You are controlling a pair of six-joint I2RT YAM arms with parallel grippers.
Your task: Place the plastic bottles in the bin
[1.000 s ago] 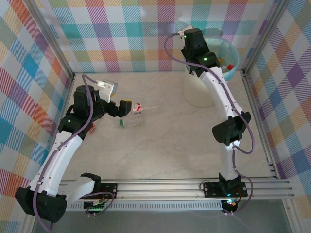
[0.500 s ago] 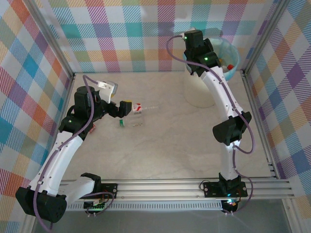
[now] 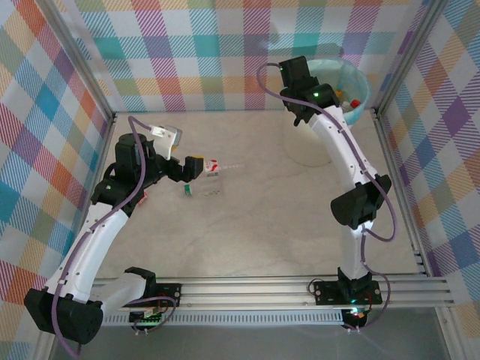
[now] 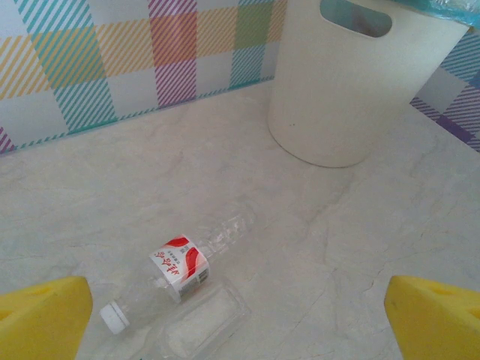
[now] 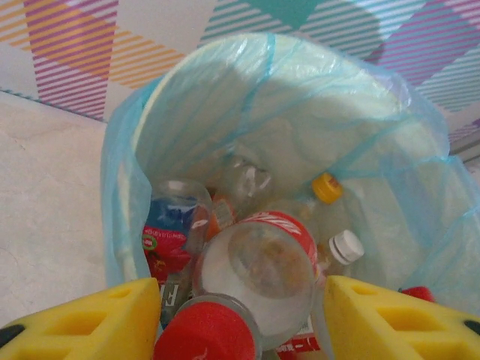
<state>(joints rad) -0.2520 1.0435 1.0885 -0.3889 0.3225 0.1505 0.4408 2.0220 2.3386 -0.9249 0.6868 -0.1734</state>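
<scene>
- Plastic bottle [image 4: 180, 262], clear with a red-and-white label, lay on the table [image 4: 360, 225] well below the left gripper's [image 4: 240, 324] wide-spread fingers, untouched. Its white cap was plain from the wrist but too small from above.
- Bin [image 4: 330, 112] stood beyond bare tabletop, its top cut off.
- Right gripper [image 5: 240, 319] hung over the bin's blue liner [image 5: 255, 56], a red-labelled bottle [image 5: 259, 274] between its fingers. Whether it gripped the bottle could not be told.

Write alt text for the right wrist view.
A clear, red-capped bottle sits between the right gripper's yellow jaws, over the bin. Inside its light blue liner lie more bottles: a blue-labelled bottle, a yellow cap and a white cap.
</scene>
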